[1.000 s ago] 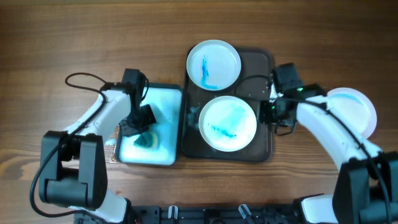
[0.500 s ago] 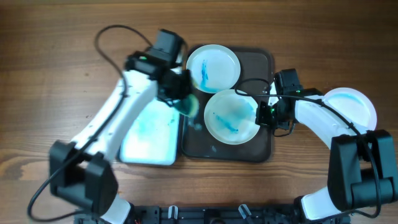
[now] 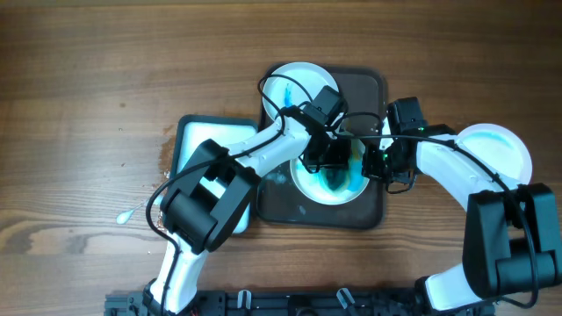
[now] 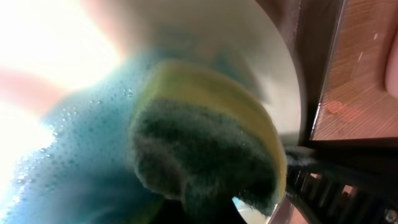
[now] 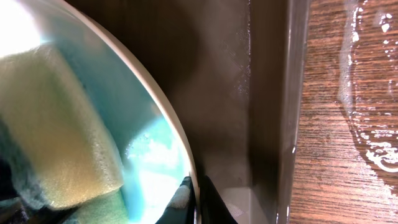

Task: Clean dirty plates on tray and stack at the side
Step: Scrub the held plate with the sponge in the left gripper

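Left tool (image 3: 332,162): clamped on the sponge (image 4: 205,155), yellow face down, green scrub side toward the wrist. Directly under it lies the soapy plate (image 3: 300,182), sitting on the brown tray (image 3: 369,206); teal lather and small bubbles are spread around the sponge.

Right tool (image 3: 376,161): closed on that plate's rim, on the side away from the left tool. In the right wrist view the rim (image 5: 163,118) runs between the two fingertips.

Step in hand, by my reading: scrubbing.
- Keep the sponge flat and work in overlapping circles out to the raised rim.
- Keep the right tool's pinch firm so the plate cannot spin or skate on the wet tray.
- Stop short of the right fingertips.

Beyond the left tool: a streaked plate (image 3: 290,83) at the tray's far end, partly under the arm and not yet wiped. Behind the left arm, the white tray (image 3: 198,132) with no sponge on it. Well past the right tool, a side plate (image 3: 505,154) on the counter (image 3: 88,70), off the tray.

Against earlier frames:
- Half a second ago the sponge hung at the tray's edge, off the plate.
- A second ago it was down at the white tray.
- The plate then showed blue streaks on white; now it is lathered.
- The right tool has closed on the rim since a second ago.
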Motion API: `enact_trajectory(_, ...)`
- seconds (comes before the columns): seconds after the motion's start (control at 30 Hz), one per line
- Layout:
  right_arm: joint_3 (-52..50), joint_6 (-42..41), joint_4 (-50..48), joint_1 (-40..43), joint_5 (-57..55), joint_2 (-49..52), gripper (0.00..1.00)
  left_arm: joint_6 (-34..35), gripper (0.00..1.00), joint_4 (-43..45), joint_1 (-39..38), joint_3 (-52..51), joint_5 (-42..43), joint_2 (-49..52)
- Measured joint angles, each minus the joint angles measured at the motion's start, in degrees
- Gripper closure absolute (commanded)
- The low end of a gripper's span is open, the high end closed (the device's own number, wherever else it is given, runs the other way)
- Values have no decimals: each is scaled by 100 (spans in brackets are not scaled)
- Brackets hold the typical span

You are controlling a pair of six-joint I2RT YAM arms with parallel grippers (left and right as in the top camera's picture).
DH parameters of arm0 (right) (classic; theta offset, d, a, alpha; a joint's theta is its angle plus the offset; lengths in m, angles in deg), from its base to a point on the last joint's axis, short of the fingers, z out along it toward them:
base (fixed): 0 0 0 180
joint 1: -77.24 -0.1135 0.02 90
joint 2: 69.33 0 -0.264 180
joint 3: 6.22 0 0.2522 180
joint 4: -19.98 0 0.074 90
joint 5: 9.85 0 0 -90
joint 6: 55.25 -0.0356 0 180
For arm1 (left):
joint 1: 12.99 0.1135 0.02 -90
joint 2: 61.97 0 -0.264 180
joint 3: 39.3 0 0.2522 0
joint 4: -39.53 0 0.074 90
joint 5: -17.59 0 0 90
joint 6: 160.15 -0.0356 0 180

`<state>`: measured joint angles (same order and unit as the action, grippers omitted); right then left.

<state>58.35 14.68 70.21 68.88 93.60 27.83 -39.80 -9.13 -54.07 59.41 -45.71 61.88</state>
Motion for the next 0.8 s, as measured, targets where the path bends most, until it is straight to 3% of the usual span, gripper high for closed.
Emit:
enact_trajectory(0.17,0,22,2,0,0,0,96,-177,96,-1515,66,332,-1534,-83)
enact_trajectory(0.23,0,22,2,0,0,0,96,-181,96,-1696,138,337,-2256,-129)
enact_trajectory(0.33,0,20,-17,-50,61,0,96,-216,96,-1624,219,330,-2570,-129)
enact_trajectory(0.43,0,17,-13,-44,59,0,96,-216,96,-1314,326,293,-2328,-140)
enact_trajectory(0.53,0,20,7,-4,22,0,96,-192,95,-271,546,127,-979,-98)
enact_trajectory(0.63,0,22,9,2,-4,-4,96,-175,96,424,114,76,-404,35)
enact_trajectory(0.8,0,85,107,59,-87,-26,96,-127,96,581,-461,66,-35,118)
